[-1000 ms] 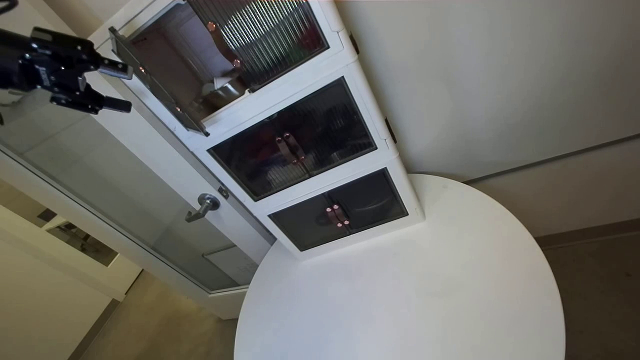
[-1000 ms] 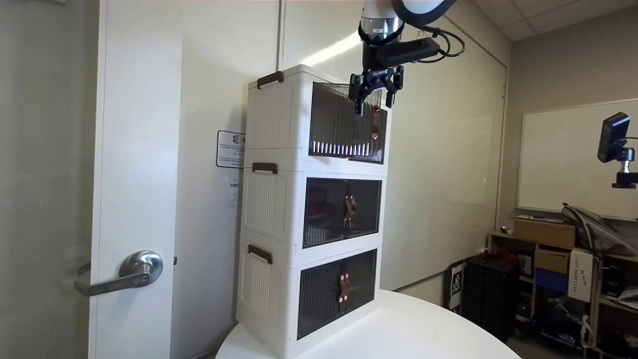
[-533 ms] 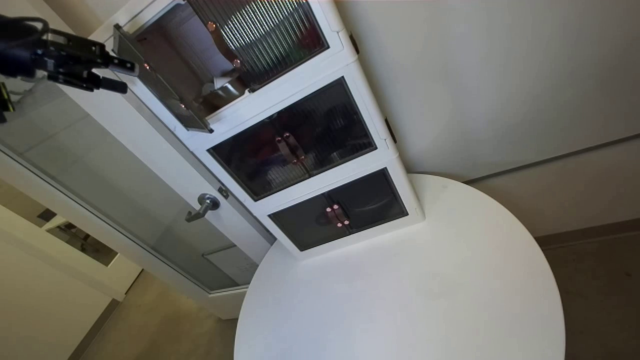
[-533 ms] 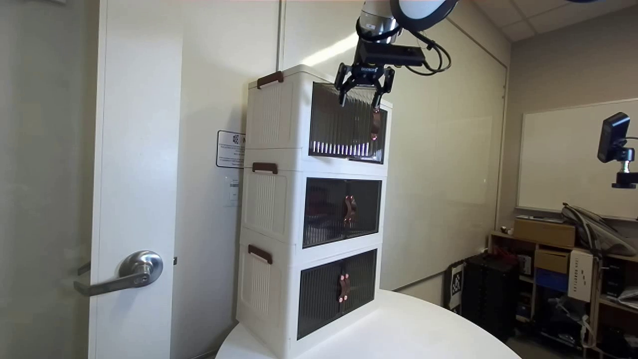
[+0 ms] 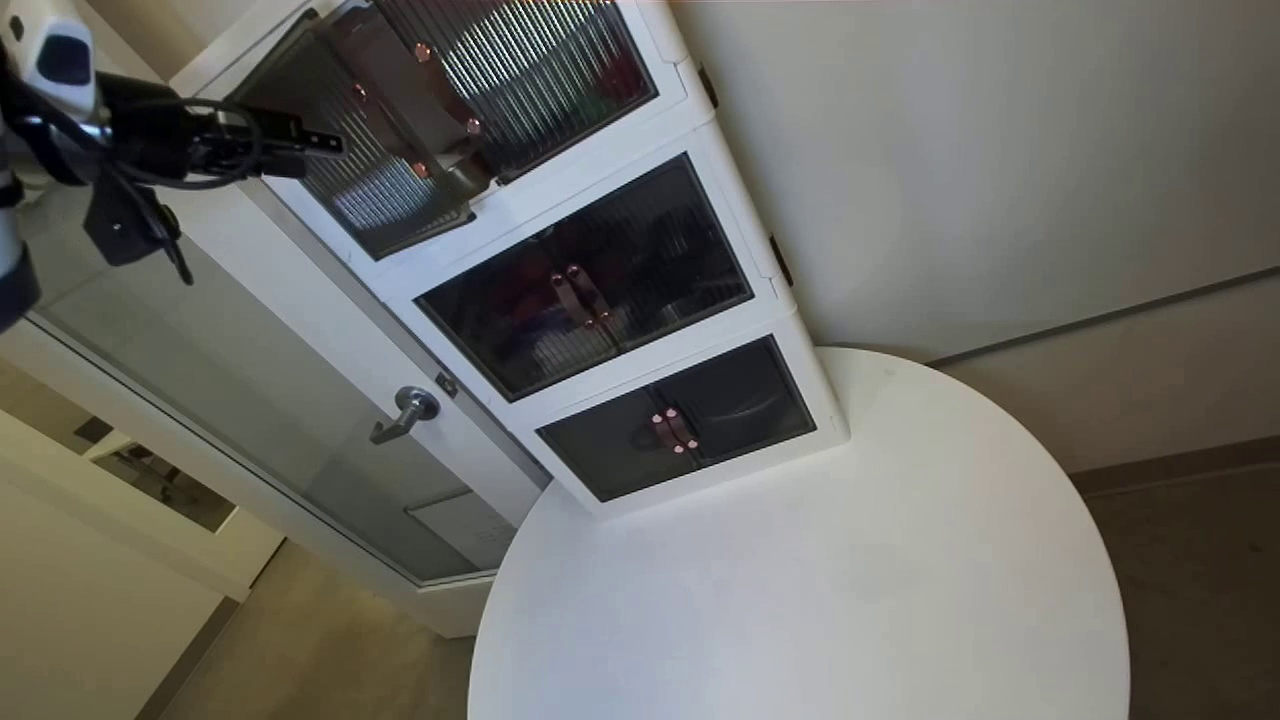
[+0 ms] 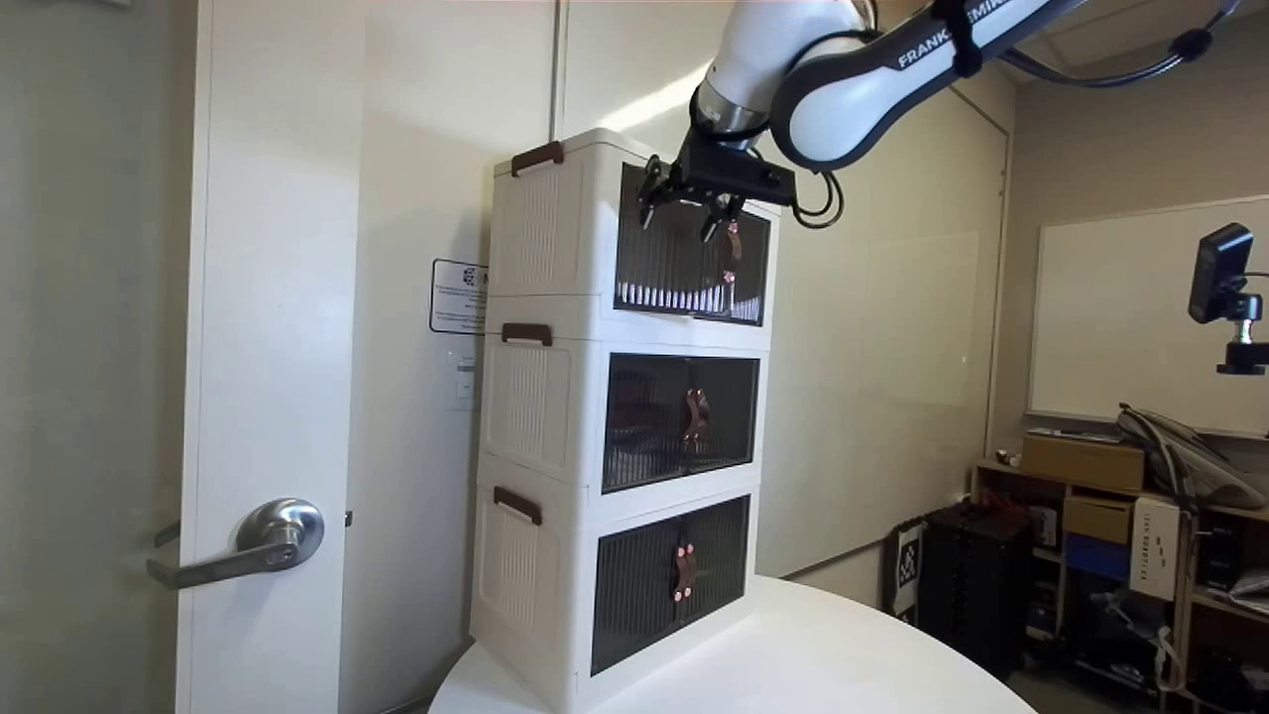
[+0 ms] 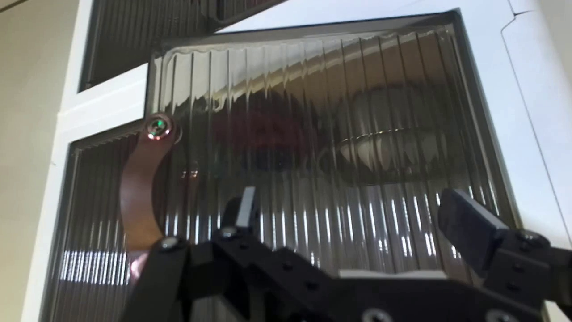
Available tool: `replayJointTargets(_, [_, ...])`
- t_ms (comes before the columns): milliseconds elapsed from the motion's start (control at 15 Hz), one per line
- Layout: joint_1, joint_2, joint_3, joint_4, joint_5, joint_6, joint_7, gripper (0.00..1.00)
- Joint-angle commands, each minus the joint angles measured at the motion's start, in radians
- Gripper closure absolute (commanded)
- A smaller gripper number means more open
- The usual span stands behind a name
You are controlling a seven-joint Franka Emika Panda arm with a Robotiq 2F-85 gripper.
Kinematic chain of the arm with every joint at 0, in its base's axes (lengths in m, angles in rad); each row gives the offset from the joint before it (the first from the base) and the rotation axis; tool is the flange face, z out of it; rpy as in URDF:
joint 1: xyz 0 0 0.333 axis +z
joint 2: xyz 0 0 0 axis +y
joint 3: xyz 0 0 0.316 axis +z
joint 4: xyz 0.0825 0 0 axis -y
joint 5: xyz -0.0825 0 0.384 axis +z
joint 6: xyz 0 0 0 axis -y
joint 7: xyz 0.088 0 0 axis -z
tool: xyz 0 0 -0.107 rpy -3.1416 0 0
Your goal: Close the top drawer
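Observation:
The top drawer is the top unit of a white stack, with two clear ribbed doors. Its left door point(image 5: 380, 195) stands ajar, with a gap beside the right door point(image 5: 545, 85) where a metal pot point(image 5: 468, 178) shows. The left door also shows in an exterior view point(image 6: 659, 273) and fills the wrist view point(image 7: 290, 138), with its brown handle point(image 7: 140, 197) at the left. My gripper point(image 6: 678, 226) is open and empty, fingers spread in front of the left door; it also shows in the wrist view point(image 7: 353, 208) and in an exterior view point(image 5: 328, 145). Whether fingertips touch the door, I cannot tell.
The middle unit point(image 5: 590, 285) and bottom unit point(image 5: 680, 425) have dark doors, both shut. The stack stands on a round white table point(image 5: 800, 600). A room door with a lever handle point(image 6: 238, 555) is beside it. Shelves with boxes point(image 6: 1086, 456) stand farther off.
My gripper has moved toward the top unit and turned. The left door has swung inward from wide open to nearly in line with the frame. The gripper has stayed open.

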Motion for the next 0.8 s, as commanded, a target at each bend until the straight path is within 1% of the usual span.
replayJointTargets(0, [-0.006,0.041,-0.031,-0.003,-0.128,0.108,0.114,0.0])
replayJointTargets(333, [-0.005,0.071,-0.076,0.015,-0.283,0.185,0.252,0.0])
replayJointTargets(467, [-0.006,0.067,-0.087,0.014,-0.322,0.201,0.288,0.0])
replayJointTargets(533, [-0.009,0.062,-0.087,0.008,-0.319,0.207,0.283,0.0])
replayJointTargets(600, [-0.017,0.055,-0.078,-0.013,-0.27,0.217,0.229,0.0])
replayJointTargets(733, [-0.038,0.022,-0.04,-0.096,-0.085,0.197,0.022,0.0])
